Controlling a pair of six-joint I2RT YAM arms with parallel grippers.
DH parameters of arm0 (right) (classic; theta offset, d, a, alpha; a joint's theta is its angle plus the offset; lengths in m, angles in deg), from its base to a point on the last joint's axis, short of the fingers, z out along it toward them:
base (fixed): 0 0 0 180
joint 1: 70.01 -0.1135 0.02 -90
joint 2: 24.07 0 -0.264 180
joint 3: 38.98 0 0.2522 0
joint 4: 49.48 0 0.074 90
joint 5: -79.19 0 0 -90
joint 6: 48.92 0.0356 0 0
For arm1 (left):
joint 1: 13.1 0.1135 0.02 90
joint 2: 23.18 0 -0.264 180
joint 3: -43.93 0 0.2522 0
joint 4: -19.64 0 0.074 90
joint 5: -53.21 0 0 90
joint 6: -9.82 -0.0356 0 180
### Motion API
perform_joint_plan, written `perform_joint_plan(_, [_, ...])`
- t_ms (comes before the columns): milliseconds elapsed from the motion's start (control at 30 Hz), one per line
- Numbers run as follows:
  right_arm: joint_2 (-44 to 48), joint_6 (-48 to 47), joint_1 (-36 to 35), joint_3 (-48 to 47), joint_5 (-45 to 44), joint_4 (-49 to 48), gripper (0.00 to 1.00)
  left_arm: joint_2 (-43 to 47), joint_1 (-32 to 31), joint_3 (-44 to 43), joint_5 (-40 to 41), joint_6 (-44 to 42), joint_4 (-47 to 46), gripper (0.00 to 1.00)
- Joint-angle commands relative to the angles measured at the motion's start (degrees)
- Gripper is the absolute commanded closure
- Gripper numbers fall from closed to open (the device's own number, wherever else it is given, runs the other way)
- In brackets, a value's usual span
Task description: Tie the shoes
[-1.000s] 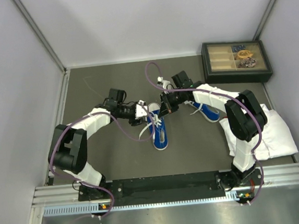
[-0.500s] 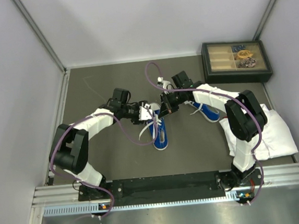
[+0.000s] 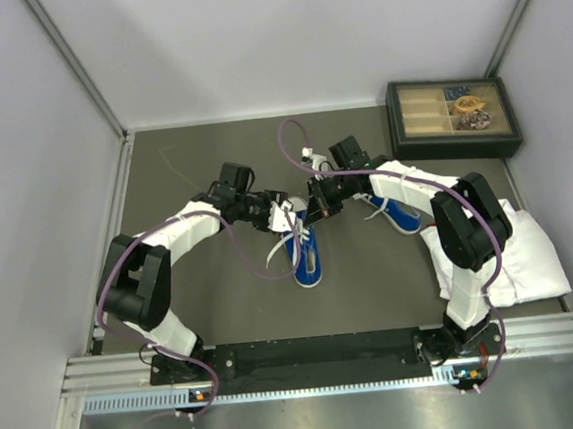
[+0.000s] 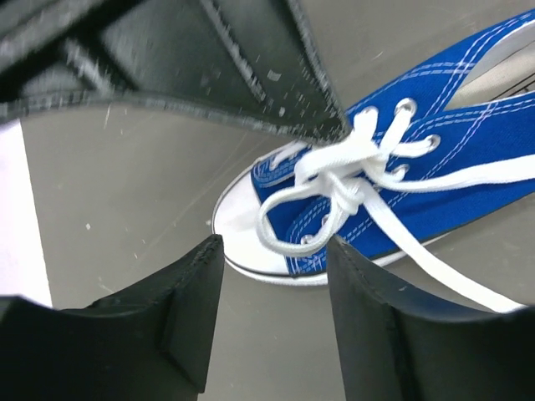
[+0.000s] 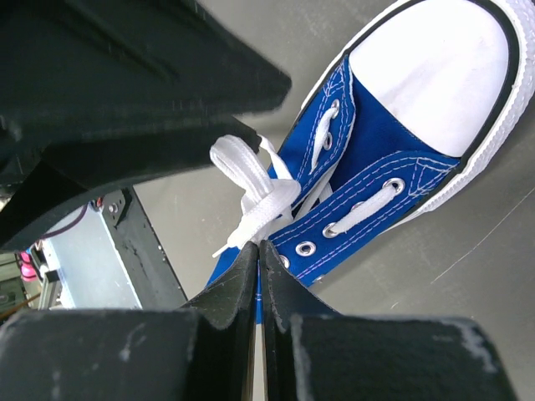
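One blue sneaker [image 3: 304, 251] lies mid-table with its white toe cap toward the back. It fills the left wrist view [image 4: 451, 167] and the right wrist view [image 5: 376, 175]. Its white laces [image 4: 343, 171] are crossed in a loose knot over the eyelets. My right gripper [image 3: 317, 208] is above the shoe's toe end. In its own view [image 5: 260, 245] it is shut on a strand of the white lace [image 5: 255, 205]. My left gripper [image 3: 285, 215] is open and empty beside the toe, with a lace loop between its fingertips [image 4: 274, 246]. The second sneaker [image 3: 399, 215] lies partly under my right arm.
A dark compartment box [image 3: 452, 118] with small items stands at the back right. A white cloth [image 3: 526, 254] lies at the right edge. Grey walls close in the table on three sides. The two grippers are almost touching over the shoe.
My left gripper has moved right, closer to the shoe's toe and my right gripper. The right gripper and both shoes have stayed put.
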Motion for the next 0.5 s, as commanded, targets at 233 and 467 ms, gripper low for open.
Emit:
perform_joint_plan(233, [1.7,-0.5,0.5,-1.8,0.7,-0.2,1.00,-1.4,-2.7,-3.6,0.3,-10.9,8.3,0.64])
perform_joint_plan(467, [3.2,-0.5,0.7,-0.7,-0.2,-0.1,1.00,0.2,-2.5,-2.3,1.5,-11.7,12.7,1.00])
